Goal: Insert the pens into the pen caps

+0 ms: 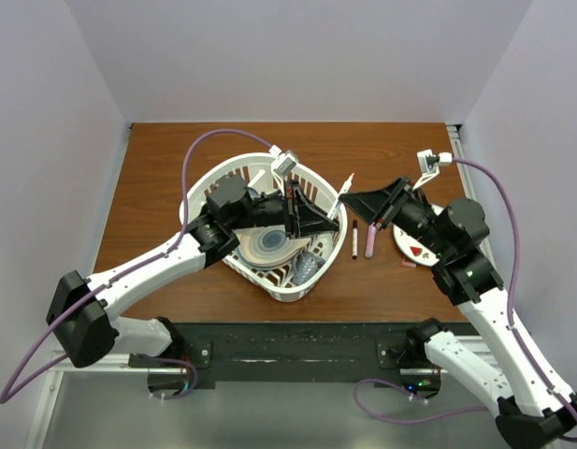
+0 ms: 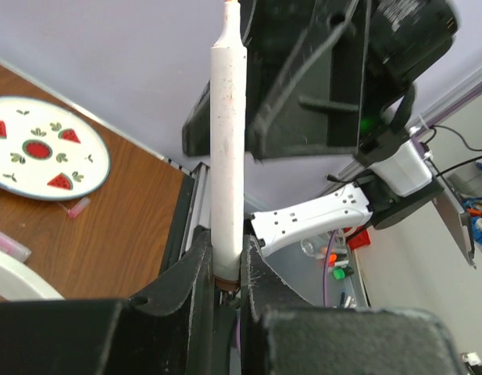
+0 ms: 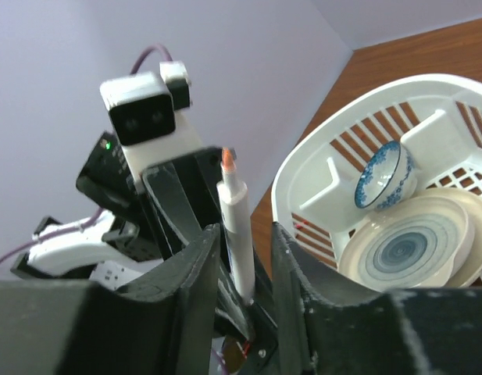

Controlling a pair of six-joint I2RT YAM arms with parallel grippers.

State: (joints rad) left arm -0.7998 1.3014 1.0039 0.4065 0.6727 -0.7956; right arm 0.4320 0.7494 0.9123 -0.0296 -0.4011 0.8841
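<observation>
The white pen (image 2: 227, 141) is uncapped, its bare reddish tip pointing away from the left gripper (image 2: 227, 269), whose fingers clamp its back end and hold it off the table (image 1: 157, 187). Two more lie flat on the table, side by side and parallel: a pale pen (image 1: 354, 238) with dark ends, and a pink pen (image 1: 370, 241) just right of it. A short pink cap (image 1: 407, 264) lies apart, further right and nearer.

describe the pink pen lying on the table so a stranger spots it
Find the white basket and the watermelon plate to its right. Two slim pens lie side by side between them. The pink pen is the thicker one, nearer the plate; the pale pen beside it is thinner.
</observation>
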